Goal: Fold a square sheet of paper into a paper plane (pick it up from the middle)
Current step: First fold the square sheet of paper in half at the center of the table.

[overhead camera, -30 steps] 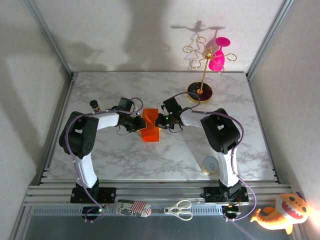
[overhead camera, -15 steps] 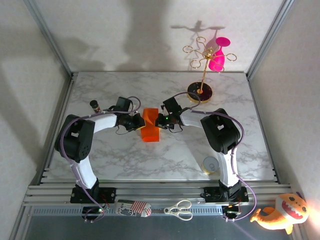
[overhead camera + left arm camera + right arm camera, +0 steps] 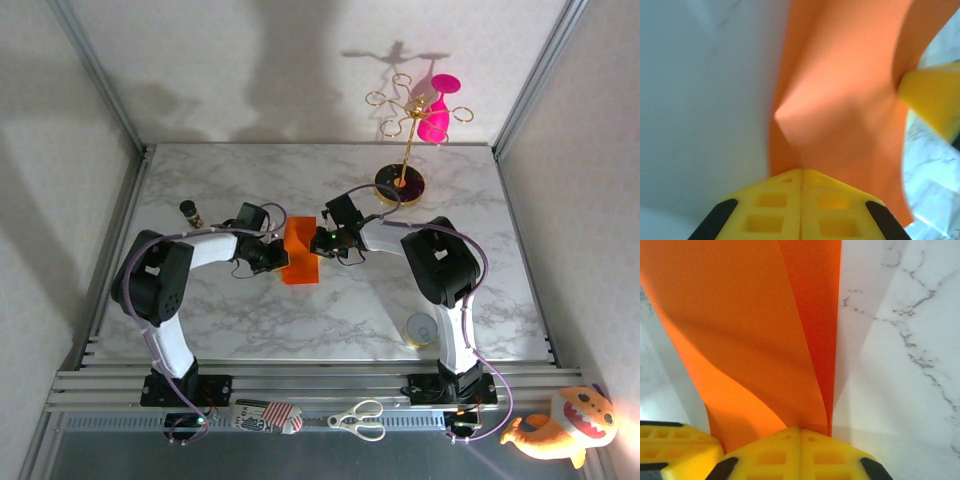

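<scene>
Pinching the square sheet of paper (image 3: 300,255): right gripper (image 3: 800,430)

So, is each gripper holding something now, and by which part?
Only the right gripper holds the orange sheet of paper. The left gripper is shut, pressing on it near its left edge, and the right gripper is shut on its right edge.

Left claw (image 3: 801,174) pinched closed; right claw (image 3: 800,430) likewise, seemingly facing it closely.
</scene>
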### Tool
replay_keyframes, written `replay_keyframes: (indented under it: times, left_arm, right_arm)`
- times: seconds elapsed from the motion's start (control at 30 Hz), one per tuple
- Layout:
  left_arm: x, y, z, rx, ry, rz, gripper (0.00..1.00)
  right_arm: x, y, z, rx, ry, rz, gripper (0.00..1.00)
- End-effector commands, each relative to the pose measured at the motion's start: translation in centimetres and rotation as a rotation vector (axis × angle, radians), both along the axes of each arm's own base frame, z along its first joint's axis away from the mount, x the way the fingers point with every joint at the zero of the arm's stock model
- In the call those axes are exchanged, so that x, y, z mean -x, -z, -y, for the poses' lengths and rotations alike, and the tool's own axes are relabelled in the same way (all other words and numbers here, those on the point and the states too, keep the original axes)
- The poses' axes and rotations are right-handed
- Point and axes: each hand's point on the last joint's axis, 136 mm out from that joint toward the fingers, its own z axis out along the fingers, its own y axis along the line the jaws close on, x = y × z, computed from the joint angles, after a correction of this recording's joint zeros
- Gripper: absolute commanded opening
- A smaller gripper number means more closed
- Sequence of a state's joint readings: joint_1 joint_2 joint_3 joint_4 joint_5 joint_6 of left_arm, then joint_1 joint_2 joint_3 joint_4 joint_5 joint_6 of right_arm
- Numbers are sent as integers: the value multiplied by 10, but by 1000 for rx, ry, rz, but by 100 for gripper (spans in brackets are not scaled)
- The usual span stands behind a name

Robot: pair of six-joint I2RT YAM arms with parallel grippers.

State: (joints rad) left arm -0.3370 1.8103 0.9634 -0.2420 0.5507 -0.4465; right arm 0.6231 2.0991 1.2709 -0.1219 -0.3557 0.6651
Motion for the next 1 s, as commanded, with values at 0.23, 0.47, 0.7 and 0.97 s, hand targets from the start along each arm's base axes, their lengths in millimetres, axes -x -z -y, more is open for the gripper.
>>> replay_keyframes:
  times: [0.23, 0.47, 0.7, 0.97]
  left_arm:
    - [6, -41, 14, 37, 23, 31, 8]
    - [-2, -10, 28, -9, 2, -1, 9]
    - [28, 19, 11, -78, 25, -77, 9]
    - [110, 45, -41, -265, 70, -258, 9]
  right_arm:
    - [75, 125, 107, 509, 55, -271, 0]
    - [74, 124, 105, 502, 47, -270, 0]
    - [74, 124, 104, 501, 43, -268, 0]
    - [70, 127, 106, 516, 46, -253, 0]
